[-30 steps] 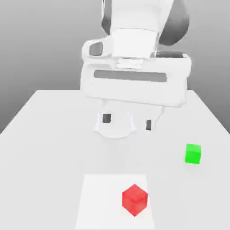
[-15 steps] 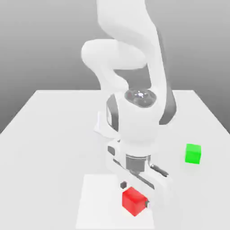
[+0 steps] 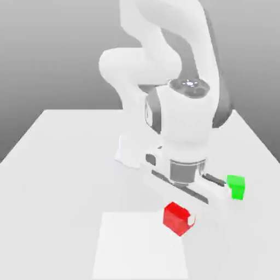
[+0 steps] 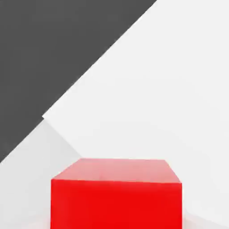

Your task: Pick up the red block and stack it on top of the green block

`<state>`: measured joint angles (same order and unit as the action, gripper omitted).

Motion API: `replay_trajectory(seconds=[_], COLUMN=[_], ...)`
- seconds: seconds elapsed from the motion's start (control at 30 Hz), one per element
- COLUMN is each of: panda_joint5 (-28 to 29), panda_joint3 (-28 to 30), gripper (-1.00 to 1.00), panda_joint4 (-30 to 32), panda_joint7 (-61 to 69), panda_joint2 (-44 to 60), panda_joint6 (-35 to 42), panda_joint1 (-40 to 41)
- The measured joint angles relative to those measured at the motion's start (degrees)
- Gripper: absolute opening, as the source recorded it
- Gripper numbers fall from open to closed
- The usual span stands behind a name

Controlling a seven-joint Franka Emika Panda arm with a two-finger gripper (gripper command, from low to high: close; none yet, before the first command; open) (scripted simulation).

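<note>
The red block hangs above the white table, held in my gripper, which is shut on it. One white fingertip shows at the block's side toward the exterior view's right. In the hand view the red block sits close under the camera. The green block rests on the table toward the exterior view's right, apart from the red block and partly behind my hand.
The white table spreads under the arm, with a paler square patch at the front. The robot's base stands behind the hand. The table's edge and the dark surround appear in the hand view.
My gripper closed on the red block and lifted it off the pale patch. Arm and block have moved up and toward the exterior view's right, nearer the green block.
</note>
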<state>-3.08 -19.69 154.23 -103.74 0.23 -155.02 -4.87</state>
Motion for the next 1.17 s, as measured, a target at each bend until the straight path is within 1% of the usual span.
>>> replay_trajectory(seconds=[0.03, 0.13, 0.27, 0.33, 0.47, 0.73, 1.17], panda_joint5=[-1.6, -5.8, -10.9, -11.9, -9.4, -1.9, 10.6], panda_joint3=[-1.0, -3.9, -9.7, -11.9, -13.7, -15.6, -15.6], gripper=[-1.0, -1.0, -1.0, -1.0, -1.0, -1.0, -1.0], panda_joint4=[1.0, 4.2, 8.7, 10.3, 10.8, 10.9, 10.6], panda_joint7=[-0.4, -2.2, -4.9, -6.4, -8.7, -13.9, -22.6], panda_joint2=[-1.6, -6.2, -11.9, -13.3, -11.8, -6.8, 0.8], panda_joint6=[0.5, 1.6, 2.5, 2.3, 0.3, -3.9, -9.9], panda_joint1=[-3.5, -9.3, -17.4, -20.2, -19.3, -15.6, -12.1])
